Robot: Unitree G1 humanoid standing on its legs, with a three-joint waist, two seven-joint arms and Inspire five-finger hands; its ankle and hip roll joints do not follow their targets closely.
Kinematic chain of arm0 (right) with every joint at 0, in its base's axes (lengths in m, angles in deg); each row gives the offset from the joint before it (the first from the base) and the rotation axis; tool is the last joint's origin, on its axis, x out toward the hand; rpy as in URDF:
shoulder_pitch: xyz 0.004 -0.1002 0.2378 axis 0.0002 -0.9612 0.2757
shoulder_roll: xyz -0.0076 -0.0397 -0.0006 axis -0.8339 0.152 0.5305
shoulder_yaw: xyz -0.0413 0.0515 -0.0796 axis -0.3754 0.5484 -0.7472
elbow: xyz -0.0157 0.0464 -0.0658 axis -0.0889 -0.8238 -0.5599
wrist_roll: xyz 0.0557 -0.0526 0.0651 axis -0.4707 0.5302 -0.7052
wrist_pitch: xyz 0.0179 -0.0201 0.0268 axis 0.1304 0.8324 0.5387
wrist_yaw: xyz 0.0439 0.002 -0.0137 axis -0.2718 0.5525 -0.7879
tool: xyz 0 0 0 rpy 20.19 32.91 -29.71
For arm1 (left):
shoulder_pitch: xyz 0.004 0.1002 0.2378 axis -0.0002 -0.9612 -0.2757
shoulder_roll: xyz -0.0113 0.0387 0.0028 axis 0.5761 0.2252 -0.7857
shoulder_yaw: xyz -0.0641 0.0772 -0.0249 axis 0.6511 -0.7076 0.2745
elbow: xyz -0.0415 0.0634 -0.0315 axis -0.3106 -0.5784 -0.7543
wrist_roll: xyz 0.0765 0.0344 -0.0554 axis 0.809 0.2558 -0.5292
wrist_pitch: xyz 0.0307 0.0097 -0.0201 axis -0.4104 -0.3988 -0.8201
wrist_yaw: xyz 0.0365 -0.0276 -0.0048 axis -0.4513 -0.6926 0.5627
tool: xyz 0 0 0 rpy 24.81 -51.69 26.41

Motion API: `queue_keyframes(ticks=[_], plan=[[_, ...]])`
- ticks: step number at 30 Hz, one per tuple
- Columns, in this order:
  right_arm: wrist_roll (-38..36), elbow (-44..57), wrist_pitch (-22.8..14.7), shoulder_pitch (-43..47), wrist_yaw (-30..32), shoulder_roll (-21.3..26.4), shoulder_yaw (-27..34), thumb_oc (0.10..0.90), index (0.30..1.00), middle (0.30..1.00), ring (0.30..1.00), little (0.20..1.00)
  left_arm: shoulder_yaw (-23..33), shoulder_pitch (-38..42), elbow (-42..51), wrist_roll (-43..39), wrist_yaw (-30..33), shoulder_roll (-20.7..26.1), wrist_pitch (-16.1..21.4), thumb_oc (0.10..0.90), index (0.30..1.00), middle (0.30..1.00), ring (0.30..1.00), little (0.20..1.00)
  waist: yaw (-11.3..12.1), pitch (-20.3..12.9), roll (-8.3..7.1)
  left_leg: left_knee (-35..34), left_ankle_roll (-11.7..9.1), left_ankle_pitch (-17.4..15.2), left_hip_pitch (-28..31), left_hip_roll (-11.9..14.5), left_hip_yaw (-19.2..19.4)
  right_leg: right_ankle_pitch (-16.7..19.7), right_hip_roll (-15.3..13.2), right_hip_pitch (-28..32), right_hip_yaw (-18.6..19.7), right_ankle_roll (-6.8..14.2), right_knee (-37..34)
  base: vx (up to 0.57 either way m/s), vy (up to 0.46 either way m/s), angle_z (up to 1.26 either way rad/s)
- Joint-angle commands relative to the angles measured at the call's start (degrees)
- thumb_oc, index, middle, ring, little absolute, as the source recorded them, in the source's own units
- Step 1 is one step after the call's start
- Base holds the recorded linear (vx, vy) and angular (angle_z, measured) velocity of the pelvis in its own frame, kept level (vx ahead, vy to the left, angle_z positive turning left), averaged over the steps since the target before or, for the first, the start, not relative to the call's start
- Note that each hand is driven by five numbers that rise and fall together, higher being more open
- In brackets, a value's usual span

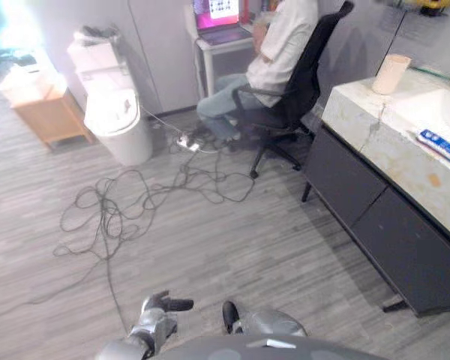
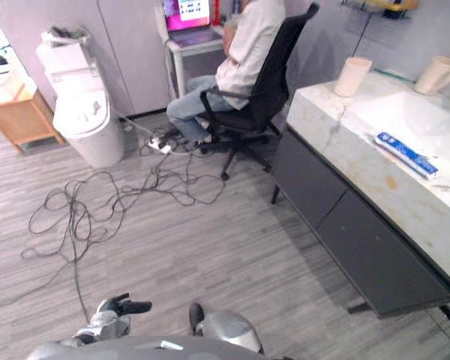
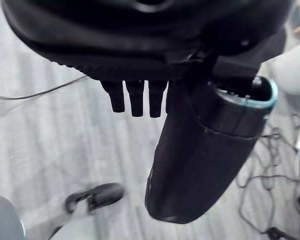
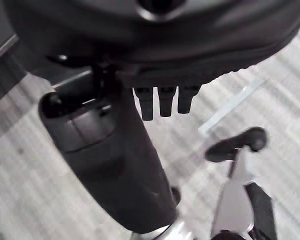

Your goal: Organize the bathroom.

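Left hand (image 1: 163,306) hangs low over the floor (image 1: 232,247), fingers straight and empty; right hand (image 4: 120,165) likewise. A toothpaste tube (image 2: 406,154) lies on the counter (image 2: 360,176).

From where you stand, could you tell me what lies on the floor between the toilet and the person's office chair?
In the left eye view, a power strip and tangled cables lie on the floor between the toilet and the office chair.
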Motion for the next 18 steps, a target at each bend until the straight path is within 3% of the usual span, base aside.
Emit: queue_keyframes(ticks=[1,2,5,6,8,9,12,13,16,18], plan=[[-2.54,2.51,-2.80,2.20,0.54,2.59,-0.57,0.800,0.900,0.900,0.900,0.900,-1.42,2.50,0.80,1.37,2.89,2.51,-0.30,0.800,0.900,0.900,0.900,0.900,0.46,1.25,-5.58,-10.62,3.00,14.57,-12.89,9.46,-3.00,3.04,-6.91,6.19,4.57,11.05,-6.87,0.19,0.135,-1.33],[-1.86,2.45,-2.95,2.39,0.35,2.58,-0.55,0.800,0.900,0.900,0.900,0.900,-1.43,2.21,0.88,1.11,3.04,2.60,-0.17,0.800,0.900,0.900,0.900,0.900,0.84,1.42,-5.49,-12.64,3.43,14.28,-12.80,10.06,-3.02,2.64,-6.77,6.61,5.10,11.06,-6.88,0.26,0.225,-1.86],[-1.99,1.60,-4.18,4.05,0.66,1.92,-1.92,0.800,0.900,0.900,0.900,0.900,-1.87,-0.42,1.46,-1.27,3.58,3.62,0.43,0.800,0.900,0.900,0.900,0.900,3.19,1.92,-4.59,-31.45,5.90,13.42,-12.47,10.88,-7.78,-0.25,-5.46,8.63,10.54,11.82,-6.38,0.27,0.281,-1.76],[-0.79,1.19,-5.00,5.36,0.60,1.76,-2.95,0.800,0.900,0.900,0.900,0.900,-1.75,-2.17,1.14,-2.02,3.88,4.49,1.68,0.800,0.900,0.900,0.900,0.900,5.49,2.19,-4.36,-43.15,6.50,13.42,-12.31,10.10,-15.12,-1.40,-4.40,9.57,15.12,12.50,-6.03,0.28,0.281,-1.97],[-0.59,1.41,-6.06,5.88,0.96,1.91,-3.60,0.800,0.900,0.900,0.900,0.900,-1.76,-4.08,0.77,-1.25,3.61,4.91,2.83,0.800,0.900,0.900,0.900,0.900,7.55,2.32,-3.76,-45.88,6.29,13.84,-13.04,8.51,-18.44,-2.64,-3.76,10.18,18.59,13.04,-5.38,0.29,0.339,-2.49],[-0.04,1.69,-6.55,5.82,1.24,1.97,-3.22,0.800,0.900,0.900,0.900,0.900,-1.33,-4.20,0.75,-1.30,3.50,4.97,2.49,0.800,0.900,0.900,0.900,0.900,7.82,2.17,-3.49,-47.97,6.58,13.64,-11.30,8.26,-18.52,-2.70,-4.38,10.76,18.50,13.30,-6.06,0.26,0.357,-2.59],[-1.63,2.59,-9.18,5.49,2.37,2.02,-1.51,0.800,0.900,0.900,0.900,0.900,-2.23,-4.31,-0.04,0.07,2.07,5.67,1.66,0.800,0.900,0.900,0.900,0.900,7.11,1.49,-1.15,-52.40,6.83,12.96,-4.87,7.83,-18.53,-2.45,-6.38,7.85,15.69,15.30,-3.83,0.22,0.260,-2.05],[-1.63,2.59,-9.18,5.49,2.37,2.02,-1.51,0.800,0.900,0.900,0.900,0.900,-2.23,-4.31,-0.04,0.07,2.07,5.67,1.66,0.800,0.900,0.900,0.900,0.900,7.11,1.49,-1.15,-52.40,6.83,12.96,-4.87,7.83,-18.53,-2.45,-6.38,7.85,15.69,15.30,-3.83,0.14,0.155,-0.82],[2.18,4.57,-11.19,4.83,2.37,1.44,-1.53,0.800,0.900,0.900,0.900,0.900,-1.66,-4.98,-1.32,-3.78,3.82,6.09,2.19,0.800,0.900,0.900,0.900,0.900,7.99,1.58,-0.75,-53.33,7.36,11.56,-0.60,8.04,-14.48,-1.31,-10.11,5.17,7.14,16.75,-2.87,0.12,0.084,-1.00],[5.91,5.09,-11.22,5.05,1.05,1.54,-1.65,0.800,0.900,0.900,0.900,0.900,0.68,-5.59,-2.13,-5.29,4.30,6.78,2.72,0.800,0.900,0.900,0.900,0.900,9.18,2.46,-1.40,-53.33,7.18,9.90,1.73,8.60,-10.57,-0.06,-12.01,4.08,-0.82,17.82,-3.86,0.13,-0.034,-1.96]])
